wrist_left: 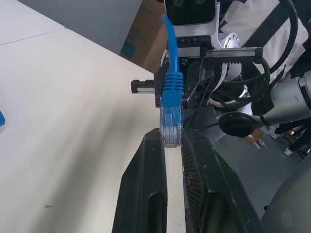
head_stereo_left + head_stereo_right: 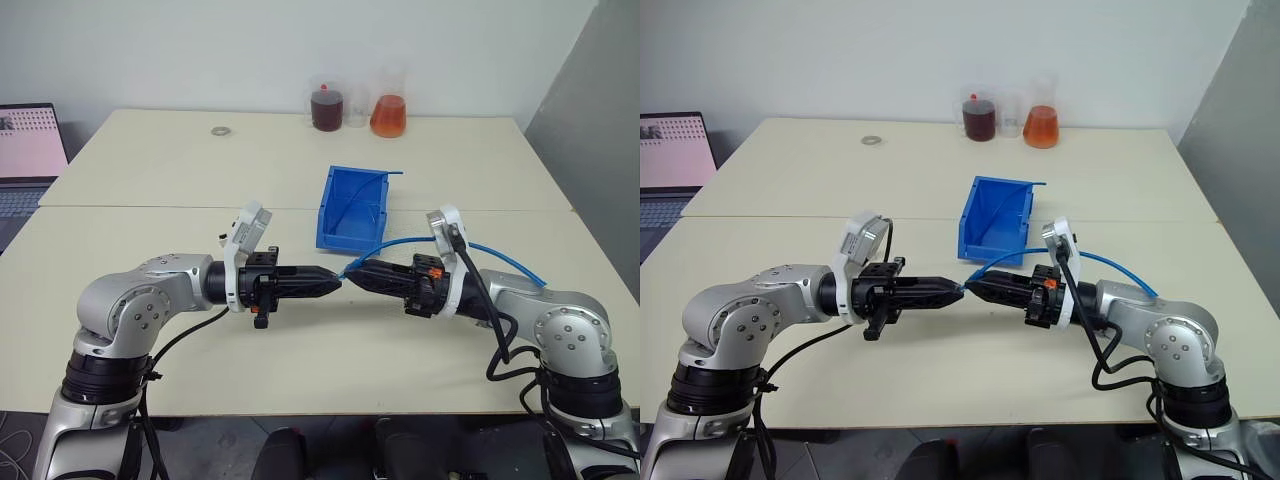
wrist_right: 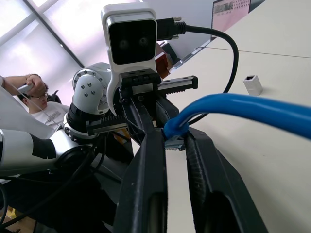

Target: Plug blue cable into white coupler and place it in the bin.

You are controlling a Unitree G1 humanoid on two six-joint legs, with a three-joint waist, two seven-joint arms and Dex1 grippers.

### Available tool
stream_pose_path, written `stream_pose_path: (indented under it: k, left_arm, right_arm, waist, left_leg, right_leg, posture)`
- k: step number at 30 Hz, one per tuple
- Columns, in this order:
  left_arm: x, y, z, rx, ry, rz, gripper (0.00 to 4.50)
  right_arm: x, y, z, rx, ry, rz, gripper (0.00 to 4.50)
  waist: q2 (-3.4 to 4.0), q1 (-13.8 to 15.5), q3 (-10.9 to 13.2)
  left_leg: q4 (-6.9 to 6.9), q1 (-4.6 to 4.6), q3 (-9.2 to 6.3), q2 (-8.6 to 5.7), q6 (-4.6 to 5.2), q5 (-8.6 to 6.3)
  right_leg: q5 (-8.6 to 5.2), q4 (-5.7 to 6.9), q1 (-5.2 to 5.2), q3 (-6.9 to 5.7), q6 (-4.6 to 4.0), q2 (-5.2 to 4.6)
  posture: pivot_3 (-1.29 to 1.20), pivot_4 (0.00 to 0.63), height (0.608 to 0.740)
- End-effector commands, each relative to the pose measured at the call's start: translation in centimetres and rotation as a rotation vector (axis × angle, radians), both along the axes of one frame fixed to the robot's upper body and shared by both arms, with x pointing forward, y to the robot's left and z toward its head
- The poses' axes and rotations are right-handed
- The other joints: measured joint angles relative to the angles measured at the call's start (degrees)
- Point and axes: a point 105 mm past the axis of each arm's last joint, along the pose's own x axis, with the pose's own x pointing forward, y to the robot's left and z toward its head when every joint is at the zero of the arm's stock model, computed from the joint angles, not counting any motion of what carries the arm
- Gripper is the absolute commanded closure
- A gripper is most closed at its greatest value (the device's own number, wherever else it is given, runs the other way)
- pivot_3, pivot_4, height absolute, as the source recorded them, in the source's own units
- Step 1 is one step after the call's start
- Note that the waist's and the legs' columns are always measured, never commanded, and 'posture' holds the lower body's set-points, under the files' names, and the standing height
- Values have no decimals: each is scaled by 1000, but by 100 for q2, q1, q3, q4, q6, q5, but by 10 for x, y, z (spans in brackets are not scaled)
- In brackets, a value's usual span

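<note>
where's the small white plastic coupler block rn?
In the right wrist view, the small white plastic coupler block sits alone on the cream table, beyond the blue cable.

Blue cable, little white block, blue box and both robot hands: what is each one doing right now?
blue cable: plug end held up in the air, not plugged in.
white coupler: lying alone on the table, nothing in it.
bin: standing upright on the table, no coupler in it.
left gripper: shut on the cable's clear plug.
right gripper: closed around the cable just behind the plug.
beakers: upright, holding liquid.
laptop: open, screen lit.
</note>
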Motion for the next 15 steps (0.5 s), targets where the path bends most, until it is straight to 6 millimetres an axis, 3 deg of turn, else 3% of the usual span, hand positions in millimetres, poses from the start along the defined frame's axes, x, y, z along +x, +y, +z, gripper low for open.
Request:
stream_pose_path:
  k: [1,14,15]
  left_arm:
    - [-3,-1,10,-12,-60,-3,4300]
    - [-5,-11,8,13,-114,-18,4300]
    - [-4,-11,6,35,-127,-13,3950]
  right_arm:
    - [-7,4,7,16,-20,50,4314]
    - [-10,1,4,16,3,68,4319]
    - [-10,1,4,15,4,69,4319]
  waist:
    - [0,0,0]
    - [0,0,0]
    - [0,0,0]
  left_leg:
    - [0,0,0,0,0,0]
    - [0,-2,0,0,0,0]
    - [-1,-2,0,0,0,0]
  right_leg:
    - [0,0,0,1,0,0]
    - [0,-1,-2,0,0,0]
    - [0,-1,-2,0,0,0]
  posture:
    - [0,150,740]
    - [0,150,740]
    - [0,150,740]
